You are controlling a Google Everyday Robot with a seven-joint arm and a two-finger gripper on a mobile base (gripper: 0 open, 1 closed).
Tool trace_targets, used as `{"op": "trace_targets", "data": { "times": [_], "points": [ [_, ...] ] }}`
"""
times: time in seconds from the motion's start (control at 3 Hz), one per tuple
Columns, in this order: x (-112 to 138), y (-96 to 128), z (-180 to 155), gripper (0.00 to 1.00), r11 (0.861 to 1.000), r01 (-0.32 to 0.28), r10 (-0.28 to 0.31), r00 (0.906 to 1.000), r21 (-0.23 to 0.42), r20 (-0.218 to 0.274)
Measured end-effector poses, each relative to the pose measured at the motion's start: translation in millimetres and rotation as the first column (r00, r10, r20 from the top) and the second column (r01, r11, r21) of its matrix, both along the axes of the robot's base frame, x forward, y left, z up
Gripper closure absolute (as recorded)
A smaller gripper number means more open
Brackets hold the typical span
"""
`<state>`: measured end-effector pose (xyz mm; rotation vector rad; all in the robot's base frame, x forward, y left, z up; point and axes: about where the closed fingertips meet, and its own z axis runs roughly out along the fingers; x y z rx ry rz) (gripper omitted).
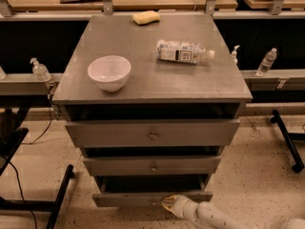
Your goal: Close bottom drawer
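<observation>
The bottom drawer (124, 199) is the lowest of three grey drawers in a grey cabinet, and its front stands out a little from the cabinet, with a dark gap above it. Its small knob (153, 202) sits at the middle of the front panel. My gripper (169, 203) is at the end of a white arm that comes in from the lower right. Its tip sits right against the bottom drawer's front, just right of the knob.
On the cabinet top (143, 82) stand a white bowl (109, 72), a lying plastic bottle (183, 51) and a yellow sponge (146, 17). The top drawer (152, 133) and middle drawer (152, 165) also stand slightly out. Black table legs (59, 202) stand left, another leg (288, 140) right.
</observation>
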<state>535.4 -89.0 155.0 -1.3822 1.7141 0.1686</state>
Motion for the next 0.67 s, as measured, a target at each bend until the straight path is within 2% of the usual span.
{"op": "trace_targets", "data": {
  "times": [0.67],
  "points": [
    [6.0, -0.8, 0.8, 1.00, 1.000, 0.010, -0.010, 0.9999, 0.000, 0.004]
  ]
}}
